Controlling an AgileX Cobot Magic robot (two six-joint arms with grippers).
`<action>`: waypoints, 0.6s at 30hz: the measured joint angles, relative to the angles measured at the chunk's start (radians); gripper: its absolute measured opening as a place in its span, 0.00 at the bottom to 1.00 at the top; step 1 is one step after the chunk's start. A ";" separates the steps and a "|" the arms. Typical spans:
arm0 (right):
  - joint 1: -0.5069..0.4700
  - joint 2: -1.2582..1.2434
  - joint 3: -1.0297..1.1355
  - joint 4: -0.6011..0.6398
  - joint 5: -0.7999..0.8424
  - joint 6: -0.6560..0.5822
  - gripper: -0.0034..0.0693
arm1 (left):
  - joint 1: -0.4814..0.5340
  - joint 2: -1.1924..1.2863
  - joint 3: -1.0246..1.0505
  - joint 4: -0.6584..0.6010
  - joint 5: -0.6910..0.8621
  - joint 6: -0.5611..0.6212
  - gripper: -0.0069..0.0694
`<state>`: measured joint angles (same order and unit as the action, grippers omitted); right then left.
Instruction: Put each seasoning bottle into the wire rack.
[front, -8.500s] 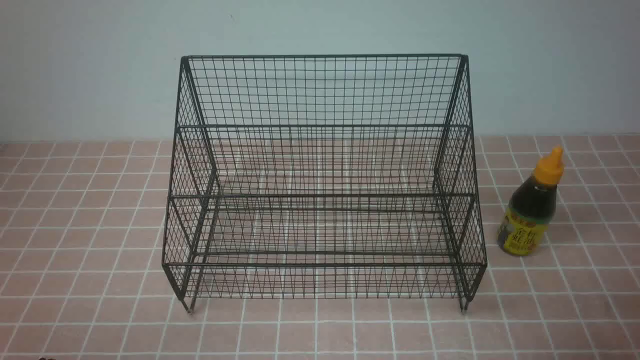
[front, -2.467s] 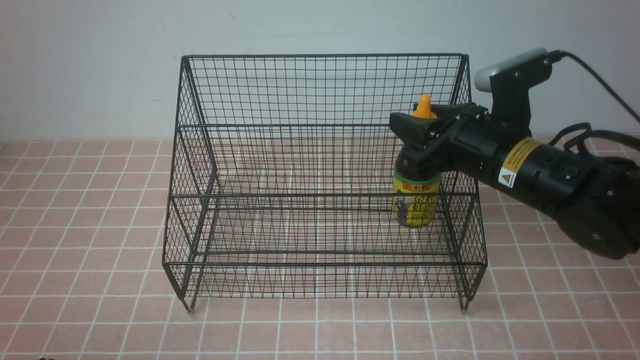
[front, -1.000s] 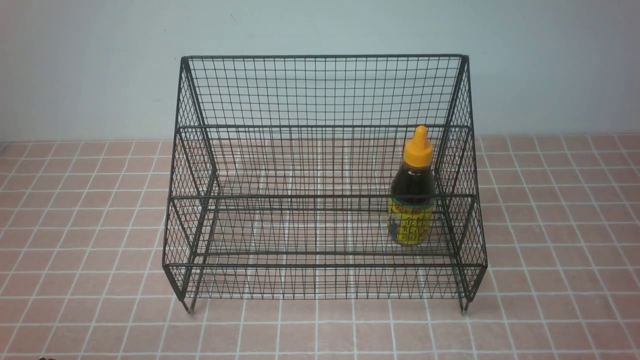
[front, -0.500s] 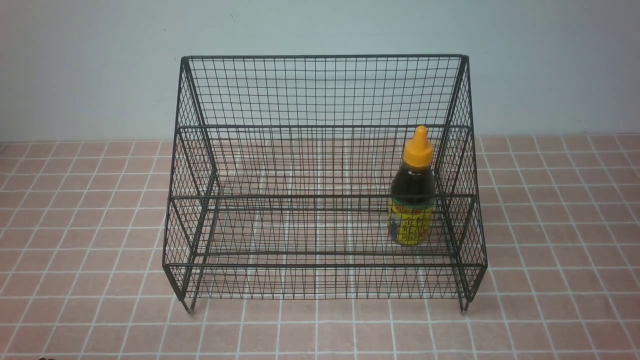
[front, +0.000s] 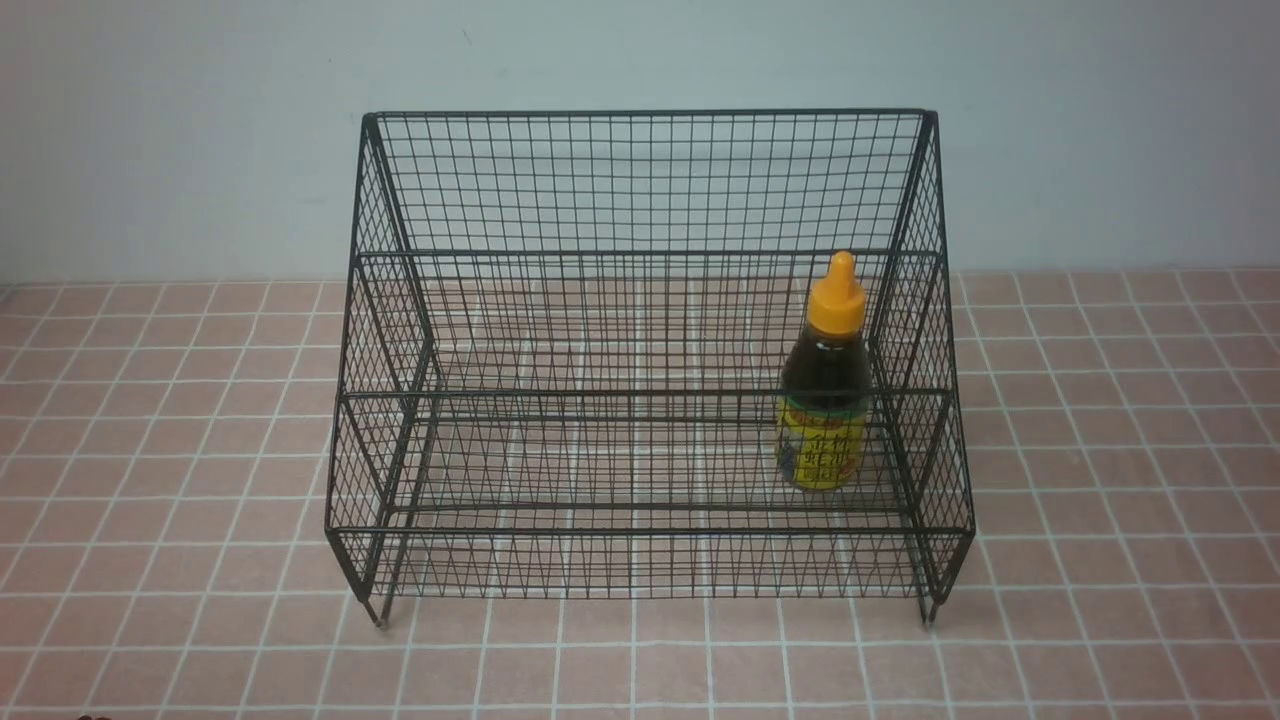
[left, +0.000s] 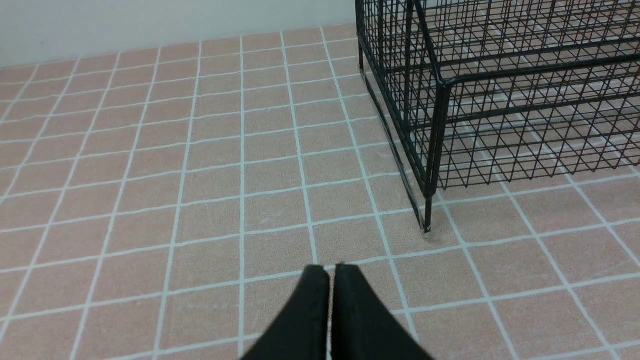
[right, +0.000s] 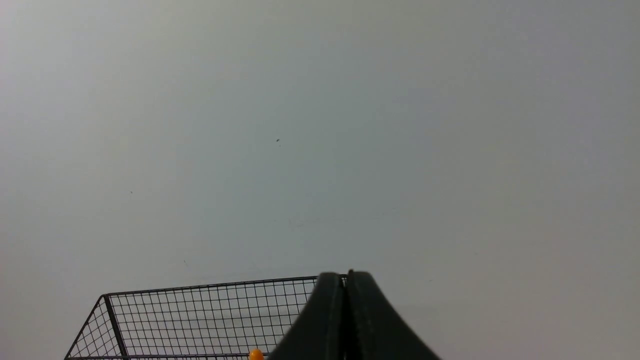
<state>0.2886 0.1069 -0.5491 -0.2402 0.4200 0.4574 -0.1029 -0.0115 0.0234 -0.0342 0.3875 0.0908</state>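
The seasoning bottle (front: 823, 400) stands upright inside the black wire rack (front: 640, 180), on a lower tier at its right end. It holds dark liquid and has an orange-yellow nozzle cap and a yellow label. No arm shows in the front view. In the left wrist view my left gripper (left: 330, 267) is shut and empty above the tiled surface, near the wire rack's (left: 500, 75) front left leg. My right gripper (right: 345, 274) is shut and empty, facing the wall over the wire rack's (right: 200, 310) top edge; the seasoning bottle's orange tip (right: 256, 354) just shows.
The rack stands on a pink tiled surface (front: 150, 420) with white grout lines, in front of a plain pale wall (front: 180, 140). Open tiles lie on both sides of the rack and in front of it.
Over the last second nothing has moved. Before that, the right gripper carried the bottle from the tiles right of the rack into it, let go and left the front view.
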 joint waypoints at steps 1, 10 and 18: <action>0.000 0.000 0.000 0.000 0.000 0.000 0.03 | 0.000 0.000 0.000 0.000 0.000 0.000 0.08; 0.000 0.000 0.001 0.116 -0.012 -0.212 0.03 | 0.000 0.000 0.000 0.000 0.000 0.000 0.08; 0.000 0.000 0.001 0.274 -0.012 -0.452 0.03 | 0.000 0.000 0.000 0.000 0.000 0.000 0.08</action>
<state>0.2886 0.1069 -0.5480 0.0336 0.4079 0.0058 -0.1029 -0.0115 0.0234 -0.0342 0.3875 0.0908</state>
